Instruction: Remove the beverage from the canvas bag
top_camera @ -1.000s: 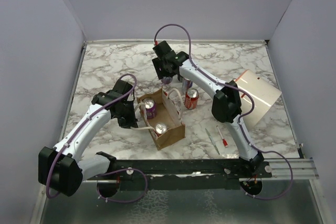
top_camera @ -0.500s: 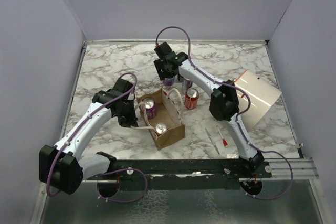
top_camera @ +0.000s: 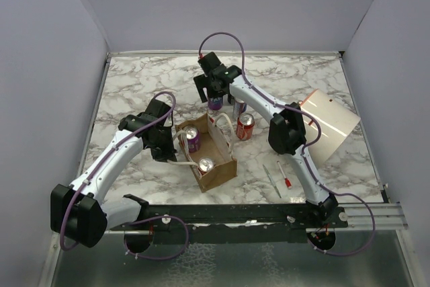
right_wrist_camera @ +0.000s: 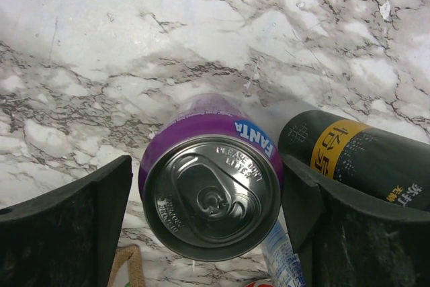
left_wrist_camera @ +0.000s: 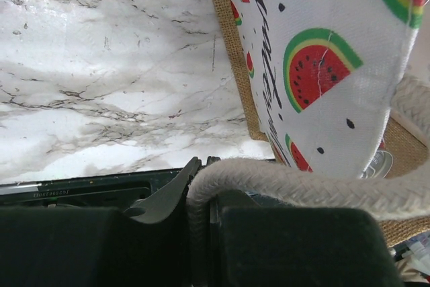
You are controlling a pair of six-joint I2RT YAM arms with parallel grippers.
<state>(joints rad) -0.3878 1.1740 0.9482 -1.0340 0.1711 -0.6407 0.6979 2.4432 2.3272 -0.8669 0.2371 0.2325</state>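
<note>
The tan canvas bag point(top_camera: 216, 160) stands mid-table with a purple can point(top_camera: 193, 139) and a silver-topped can point(top_camera: 205, 165) inside. My left gripper point(top_camera: 165, 147) is at its left side, shut on the white rope handle point(left_wrist_camera: 289, 183). The bag's watermelon-print side point(left_wrist_camera: 316, 65) fills the upper right of the left wrist view. My right gripper point(top_camera: 214, 89) is behind the bag, over a purple Fanta can point(top_camera: 215, 103) that stands on the marble. In the right wrist view the gripper point(right_wrist_camera: 205, 166) is open. Its fingers point(right_wrist_camera: 74, 223) stand either side of the Fanta can point(right_wrist_camera: 211, 183).
A dark can with a yellow label point(top_camera: 238, 107) point(right_wrist_camera: 349, 156) and a red can point(top_camera: 245, 126) stand right of the Fanta can. A big cream cylinder with red lines point(top_camera: 329, 122) lies at the right. Two pen-like tools point(top_camera: 272, 179) lie near the front.
My right gripper came down a little with the purple Fanta can, and its jaws have spread apart around it. My left gripper still holds the rope handle.
</note>
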